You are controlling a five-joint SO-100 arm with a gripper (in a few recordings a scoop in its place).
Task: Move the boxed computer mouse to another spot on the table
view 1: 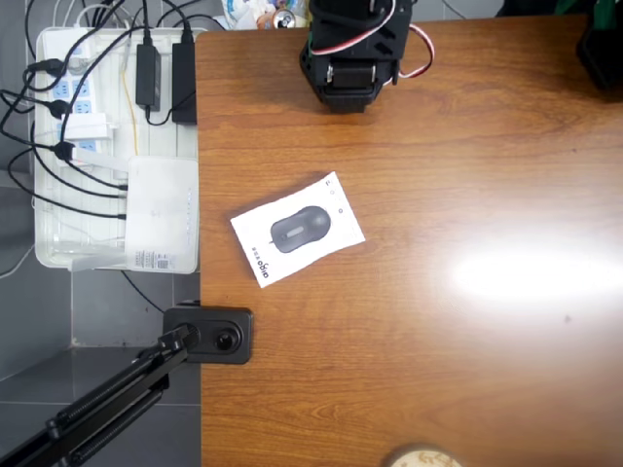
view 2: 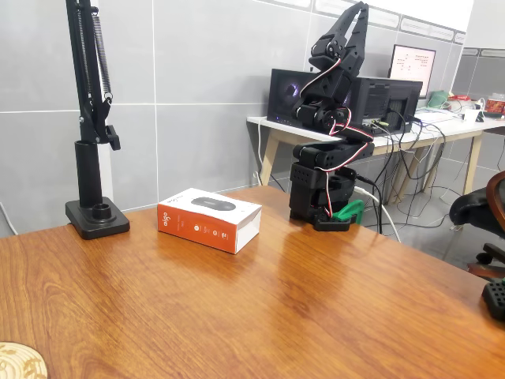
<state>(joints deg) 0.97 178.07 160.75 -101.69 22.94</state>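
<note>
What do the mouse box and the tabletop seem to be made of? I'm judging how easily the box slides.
The flat white mouse box looks like smooth printed cardboard: crisp folded edges, orange side. The reddish-brown table looks like glossy varnished wood or laminate: visible grain, bright glare.

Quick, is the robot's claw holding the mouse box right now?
Gripper: holding nothing, raised high above its base with its fingers together, so it looks closed. The mouse box lies flat on the table, away from it.

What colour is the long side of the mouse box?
Orange, seen best in the fixed view on the boxed computer mouse.
</note>
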